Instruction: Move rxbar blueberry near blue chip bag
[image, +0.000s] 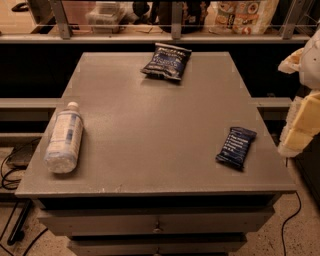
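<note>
The rxbar blueberry (236, 147), a small flat navy wrapper with white text, lies on the grey table (150, 135) near its right front edge. The blue chip bag (166, 61), puffy and crinkled with black crimped ends, lies at the table's far middle. The two are far apart. My gripper (301, 122) shows as cream and yellowish parts at the right edge of the camera view, just right of the table and a little right of the bar, not touching it. It holds nothing that I can see.
A clear plastic water bottle (63, 138) lies on its side near the table's left front. A shelf with a rail (170, 30) and packaged goods runs behind the table. Drawers (157, 225) sit below the tabletop. Cables (10, 175) lie on the floor at the left.
</note>
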